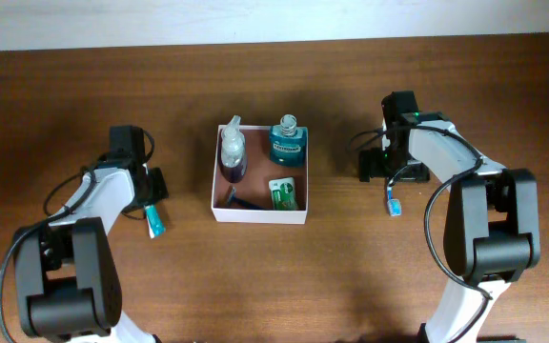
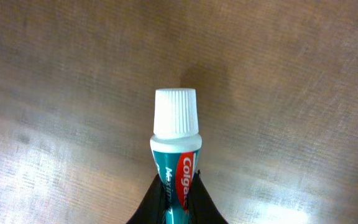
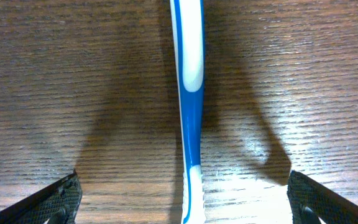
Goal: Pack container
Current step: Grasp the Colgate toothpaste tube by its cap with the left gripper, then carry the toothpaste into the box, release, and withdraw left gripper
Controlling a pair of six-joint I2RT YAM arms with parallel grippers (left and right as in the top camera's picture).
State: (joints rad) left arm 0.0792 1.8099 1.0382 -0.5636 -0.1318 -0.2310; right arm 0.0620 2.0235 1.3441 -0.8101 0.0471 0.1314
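Observation:
The container (image 1: 258,216) is a shallow white box with a reddish-brown inside at the table's middle. It holds a purple soap bottle (image 1: 233,152), a teal mouthwash bottle (image 1: 289,141), a green packet (image 1: 284,192) and a dark razor (image 1: 242,201). My left gripper (image 2: 178,199) is shut on a teal Colgate toothpaste tube (image 2: 176,155) with a white cap. It is left of the box in the overhead view (image 1: 151,198), and the tube (image 1: 155,224) sticks out of it. My right gripper (image 3: 185,193) is open over a blue and white toothbrush (image 3: 190,93) lying on the table right of the box (image 1: 393,203).
The wooden table (image 1: 65,114) stretches around the box. Both arm bases stand at the front corners (image 1: 65,286) (image 1: 494,248). A pale wall edge runs along the back.

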